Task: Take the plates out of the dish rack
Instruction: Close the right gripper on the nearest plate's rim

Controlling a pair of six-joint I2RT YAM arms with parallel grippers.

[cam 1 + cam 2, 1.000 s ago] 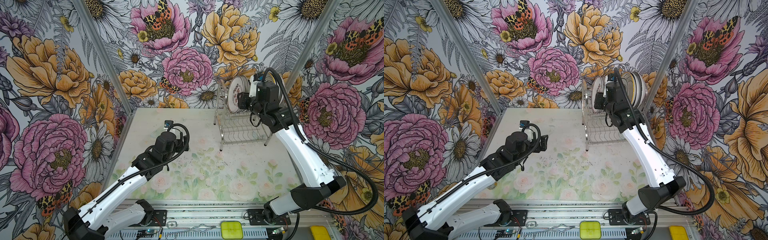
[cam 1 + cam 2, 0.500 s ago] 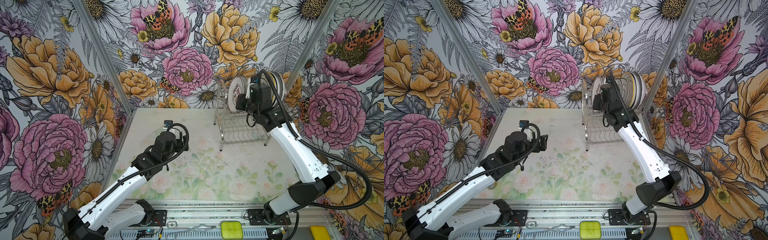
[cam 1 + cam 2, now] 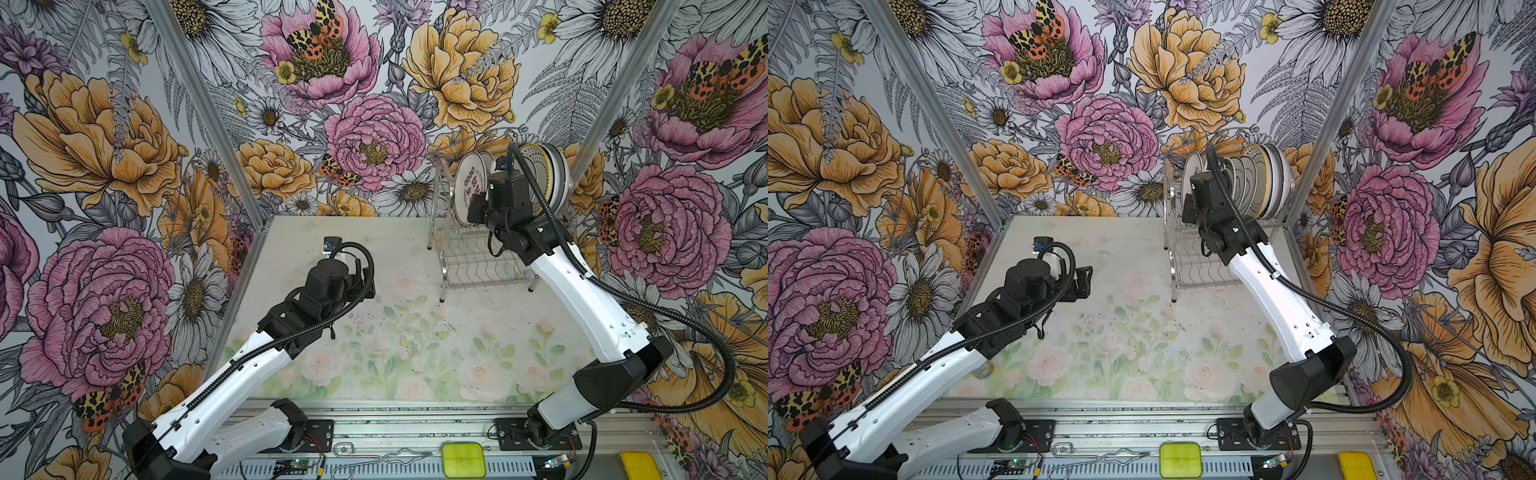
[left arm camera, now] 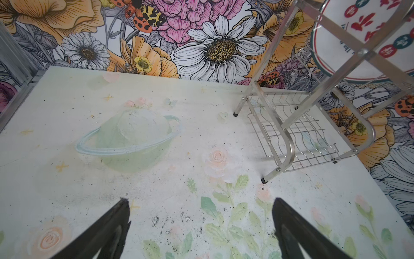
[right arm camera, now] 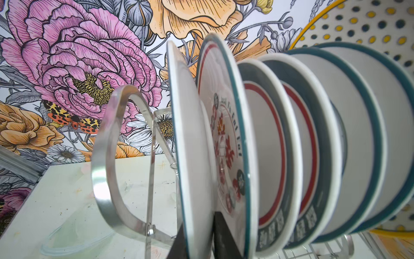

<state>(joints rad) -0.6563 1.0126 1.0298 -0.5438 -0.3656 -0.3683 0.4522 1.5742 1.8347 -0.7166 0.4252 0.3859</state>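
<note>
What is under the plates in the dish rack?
Just the bare wire lower shelf, table showing through. In both top views the right arm covers part of it.

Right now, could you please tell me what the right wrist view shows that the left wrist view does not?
Only the right wrist view shows the plates standing on edge in a row, with the right gripper clasping the end plate at its lower rim.
Only the left wrist view shows the open left gripper above the table, plus the lower shelf and legs of the dish rack.
Both show the rack's steel end hoop, red lettering on a plate, and the tabletop.
</note>
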